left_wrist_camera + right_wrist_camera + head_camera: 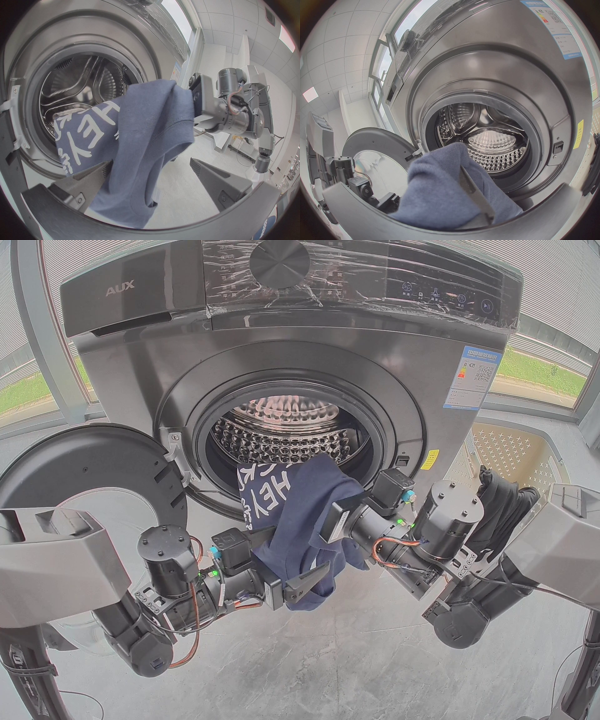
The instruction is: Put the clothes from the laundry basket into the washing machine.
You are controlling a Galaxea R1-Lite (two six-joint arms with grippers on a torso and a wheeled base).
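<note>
Pinching the navy shirt (294,509), right tool (337,521) seems closed.

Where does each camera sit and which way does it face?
Head view: on the head, facing forward and down at the washing machine; left gripper and right gripper show.
Left wrist view: on the left wrist, facing the drum; its open fingers and the right arm show.
Right wrist view: on the right wrist, facing the drum; one finger shows.
Shared: drum and navy T-shirt.

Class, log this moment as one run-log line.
right gripper: shut on navy shirt | left gripper: open around it | washing machine: door open | laundry basket: dark garment on rim
</note>
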